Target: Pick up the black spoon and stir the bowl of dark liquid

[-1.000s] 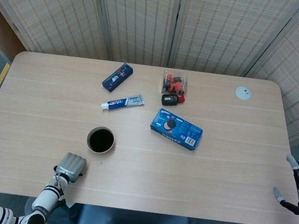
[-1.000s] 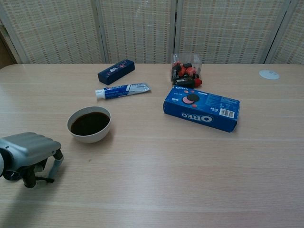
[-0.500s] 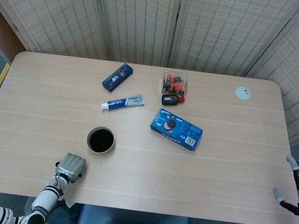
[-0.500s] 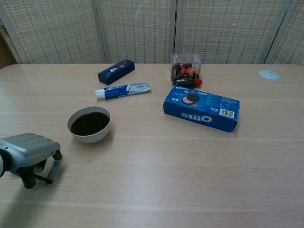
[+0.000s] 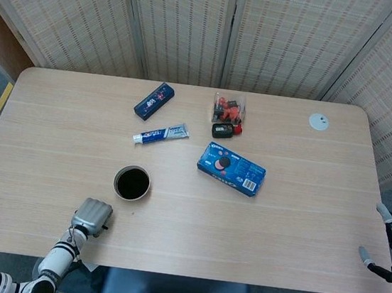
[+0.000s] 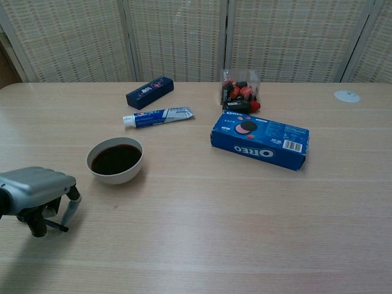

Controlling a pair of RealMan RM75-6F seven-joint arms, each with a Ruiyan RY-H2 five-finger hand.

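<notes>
A white bowl of dark liquid stands on the table left of centre. My left hand hovers near the table's front edge, just short and left of the bowl. Its fingers are curled down around a thin black thing that looks like the black spoon; most of it is hidden under the hand. My right hand sits off the table's right edge with its fingers apart and nothing in it.
A blue Oreo box lies right of the bowl. Behind the bowl are a toothpaste tube, a dark blue box and a clear packet of red and black pieces. A white disc sits far right.
My left hand has shifted slightly left and lifted a little in the chest view, still curled on the black thing. The right hand has barely moved.
</notes>
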